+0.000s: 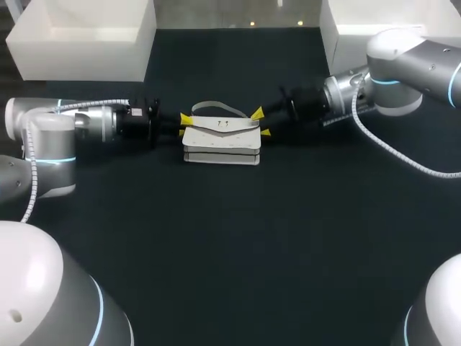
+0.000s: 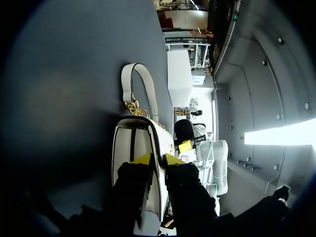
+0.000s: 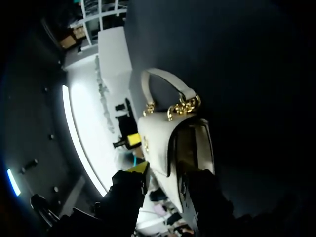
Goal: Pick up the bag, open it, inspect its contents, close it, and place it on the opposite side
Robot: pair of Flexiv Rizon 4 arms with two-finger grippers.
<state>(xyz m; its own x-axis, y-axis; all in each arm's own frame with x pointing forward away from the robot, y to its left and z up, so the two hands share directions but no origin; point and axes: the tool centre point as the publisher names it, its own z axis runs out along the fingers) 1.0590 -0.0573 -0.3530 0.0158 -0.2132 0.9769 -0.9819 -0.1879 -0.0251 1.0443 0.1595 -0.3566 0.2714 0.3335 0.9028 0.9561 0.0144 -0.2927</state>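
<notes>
- Left gripper (image 2: 158,160) – jaws closed onto the left end of the white handbag (image 1: 221,140), its edge pinched between the yellow tips.
- Right gripper (image 3: 163,173) – jaws clamped across the handbag's right end.
- Handbag sits on the black table (image 1: 230,238), flap closed, between the two grippers.
- Its handle (image 1: 216,107) arches on the handbag's far side, joined by gold chain links (image 3: 180,106).

No text, label, number or sign can be read in any view. The bag (image 1: 220,140), toward 12 o'clock from the middle of the bench (image 1: 230,238), carries two tiny dark marks (image 1: 223,124) on its front in the head view, but they are too small to read. In both wrist views the bag's surfaces show no legible print.
</notes>
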